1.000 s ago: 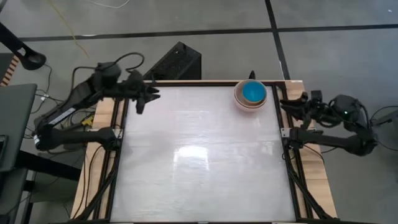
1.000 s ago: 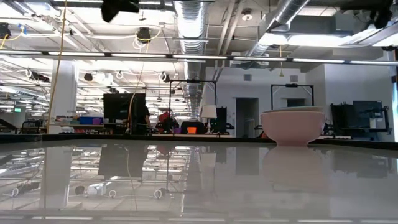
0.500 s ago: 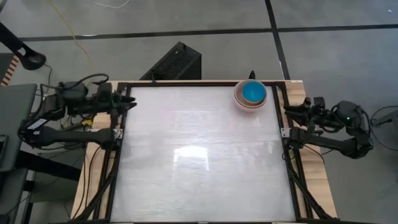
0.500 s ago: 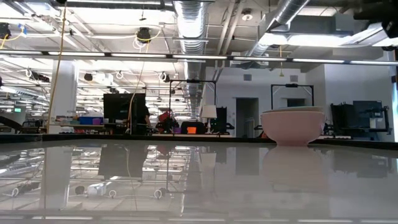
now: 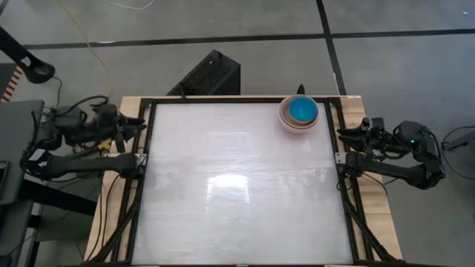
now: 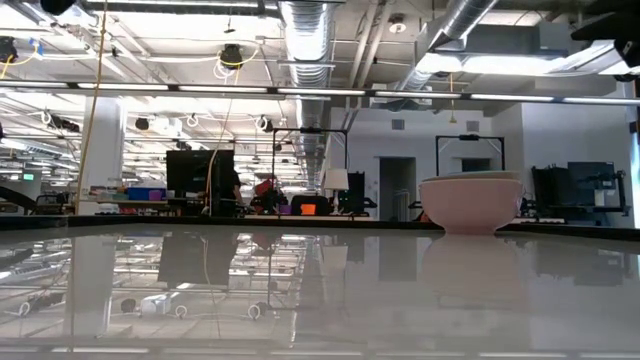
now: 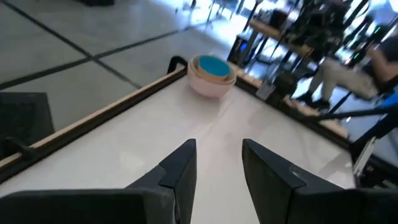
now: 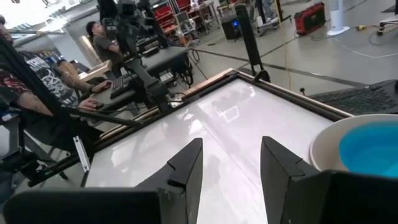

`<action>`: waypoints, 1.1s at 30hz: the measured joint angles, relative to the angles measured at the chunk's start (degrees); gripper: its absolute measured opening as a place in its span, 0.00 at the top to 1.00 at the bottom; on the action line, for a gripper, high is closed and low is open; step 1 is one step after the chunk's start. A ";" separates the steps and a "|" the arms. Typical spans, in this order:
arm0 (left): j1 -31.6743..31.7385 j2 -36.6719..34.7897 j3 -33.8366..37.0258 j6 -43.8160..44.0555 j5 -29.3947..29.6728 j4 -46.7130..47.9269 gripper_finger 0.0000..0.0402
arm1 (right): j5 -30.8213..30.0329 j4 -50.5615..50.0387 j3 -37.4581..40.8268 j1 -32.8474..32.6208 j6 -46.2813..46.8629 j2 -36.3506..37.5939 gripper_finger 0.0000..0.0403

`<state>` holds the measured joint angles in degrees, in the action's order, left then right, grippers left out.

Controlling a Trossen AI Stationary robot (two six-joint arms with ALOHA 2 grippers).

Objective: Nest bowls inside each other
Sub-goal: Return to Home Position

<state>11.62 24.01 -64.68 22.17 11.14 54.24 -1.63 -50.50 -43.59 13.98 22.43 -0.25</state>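
Sitting nested in one stack, the bowls (image 5: 299, 113) rest at the far right corner of the counter (image 5: 237, 185) (blue one on top). The left hand (image 5: 136, 125) and right hand (image 5: 346, 133) hang beside the counter's edges, fingers apart, holding nothing.

White glossy table top (image 5: 237, 185), ceiling lights mirrored in it; wooden rim (image 5: 223, 97) along far edge. Black ribbed box (image 5: 210, 74) on grey floor (image 5: 223, 18), just behind table. Yellow cable (image 5: 89, 46) on floor, far left. Low view: silver ceiling duct (image 6: 305, 30), dark cabinet (image 6: 200, 172) far back. Right wrist view: 2 people (image 8: 102, 38) at desks, red case (image 8: 311, 17) on floor.
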 joint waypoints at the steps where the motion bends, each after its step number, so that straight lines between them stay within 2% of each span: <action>1: 0.00 -1.58 1.86 0.38 -0.13 -1.52 0.71 | 0.00 0.04 0.00 -0.01 0.01 0.00 0.68; 7: 0.00 -12.30 19.02 3.86 -0.65 -13.42 0.71 | 0.00 0.98 0.00 0.00 0.00 0.00 0.68; 11: 0.02 -18.30 30.64 4.02 -0.68 -26.86 0.71 | -0.02 3.09 0.00 0.00 -0.30 0.00 0.68; 15: 0.02 -21.84 38.51 4.04 -0.66 -33.54 0.71 | -0.02 2.96 0.00 0.00 -0.26 0.00 0.68; 19: 0.02 -23.67 43.32 4.43 -0.68 -35.64 0.71 | -0.02 2.58 0.00 0.00 -0.17 0.00 0.68; 33: 0.02 -23.80 52.46 4.27 -1.41 -41.98 0.71 | 0.62 -1.69 0.01 0.00 -0.01 0.00 0.68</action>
<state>11.64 0.21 -12.22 26.44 9.74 12.26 -1.01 -52.18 -43.58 13.98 22.42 -0.25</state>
